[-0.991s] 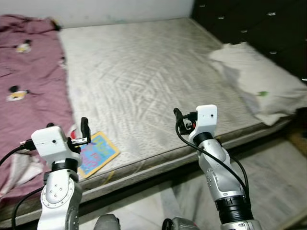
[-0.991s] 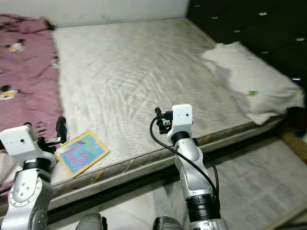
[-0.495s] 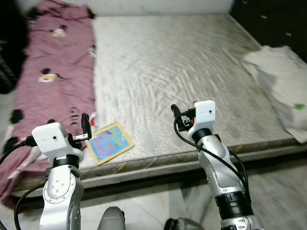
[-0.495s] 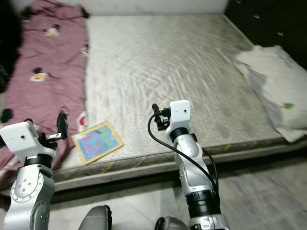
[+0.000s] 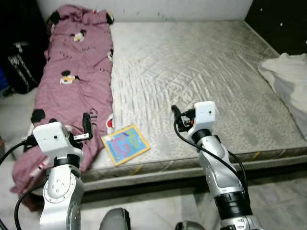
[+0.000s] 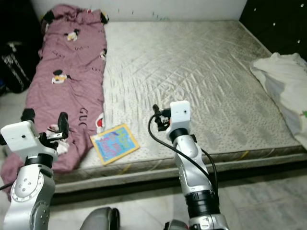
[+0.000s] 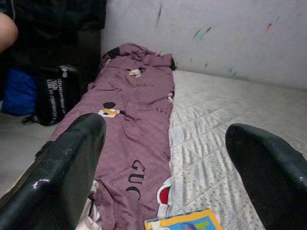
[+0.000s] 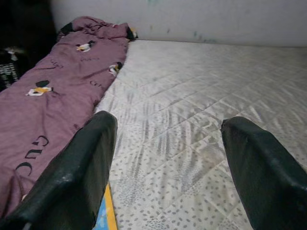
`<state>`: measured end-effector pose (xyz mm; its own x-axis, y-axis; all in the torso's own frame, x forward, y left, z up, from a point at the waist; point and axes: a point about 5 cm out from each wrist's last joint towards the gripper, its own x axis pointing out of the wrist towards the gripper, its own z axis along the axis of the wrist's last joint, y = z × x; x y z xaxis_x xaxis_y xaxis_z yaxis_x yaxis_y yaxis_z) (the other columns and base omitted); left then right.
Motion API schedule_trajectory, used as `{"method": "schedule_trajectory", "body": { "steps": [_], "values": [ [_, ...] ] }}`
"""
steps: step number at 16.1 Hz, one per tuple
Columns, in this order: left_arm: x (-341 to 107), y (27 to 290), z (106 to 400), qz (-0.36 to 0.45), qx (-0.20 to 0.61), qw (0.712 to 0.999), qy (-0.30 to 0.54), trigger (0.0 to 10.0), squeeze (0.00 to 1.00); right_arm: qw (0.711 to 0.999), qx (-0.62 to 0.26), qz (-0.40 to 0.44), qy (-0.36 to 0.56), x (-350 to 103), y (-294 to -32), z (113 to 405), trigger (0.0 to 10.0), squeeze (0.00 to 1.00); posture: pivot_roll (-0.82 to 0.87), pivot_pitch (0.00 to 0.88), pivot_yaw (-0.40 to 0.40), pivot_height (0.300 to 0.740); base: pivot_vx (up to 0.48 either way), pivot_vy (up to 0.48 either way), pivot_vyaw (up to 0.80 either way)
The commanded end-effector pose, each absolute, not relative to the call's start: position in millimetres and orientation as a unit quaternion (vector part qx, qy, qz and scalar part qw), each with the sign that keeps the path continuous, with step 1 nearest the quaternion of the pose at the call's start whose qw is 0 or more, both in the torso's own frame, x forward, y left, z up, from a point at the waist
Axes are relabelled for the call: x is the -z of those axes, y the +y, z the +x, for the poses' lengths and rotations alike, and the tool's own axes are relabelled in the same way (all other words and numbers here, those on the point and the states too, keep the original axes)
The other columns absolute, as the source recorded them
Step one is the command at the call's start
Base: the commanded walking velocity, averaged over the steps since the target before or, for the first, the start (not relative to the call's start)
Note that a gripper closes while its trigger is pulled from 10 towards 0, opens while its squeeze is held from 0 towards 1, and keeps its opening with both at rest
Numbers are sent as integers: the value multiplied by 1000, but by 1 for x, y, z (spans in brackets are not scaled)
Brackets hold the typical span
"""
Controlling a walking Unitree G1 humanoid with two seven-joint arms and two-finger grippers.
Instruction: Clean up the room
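Left gripper (image 7: 165, 158): our jaws wide, over mattress edge; colourful thin picture book (image 5: 125, 144) just ahead.
Right gripper (image 8: 168, 167): jaws wide, bare grey quilted mattress (image 5: 192, 72) ahead.
Maroon printed blanket (image 5: 76, 81): along mattress's left edge.

Quilted mattress (image 5: 201, 72) with a slight sheen; soft matt cloth blanket (image 5: 72, 81); glossy, probably paper book (image 5: 125, 143); black fingers (image 7: 53, 182) smooth, shiny plastic

**Bed and what lies on it**

Bare quilted mattress (image 5: 192, 62). Mauve printed blanket (image 5: 72, 91) bunched along its left side, spilling over the near edge. Colourful book (image 5: 126, 143) flat by the near edge, just beside the blanket. White pillow (image 5: 288, 84) at right edge.
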<state>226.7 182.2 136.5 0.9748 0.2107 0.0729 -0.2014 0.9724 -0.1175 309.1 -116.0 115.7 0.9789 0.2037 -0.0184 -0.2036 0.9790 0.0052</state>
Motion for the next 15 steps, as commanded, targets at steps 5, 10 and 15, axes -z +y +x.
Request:
{"method": "schedule_trajectory", "body": {
  "steps": [5,10,15],
  "values": [
    [-143,178,233,-38,-92,993,-56,10000,0,995,-102,-2,0,-120,-117,312,10000,0,118,107,-35,740,0,380,0],
    [-158,177,238,-38,-95,992,-75,10000,0,993,-112,-16,-13,-127,-116,311,10000,0,132,173,-39,740,0,0,0],
    [-151,173,235,-42,-94,993,-62,10000,0,993,-113,-18,-15,-129,-113,315,10000,0,129,159,-37,740,0,0,0]
  ]
}}
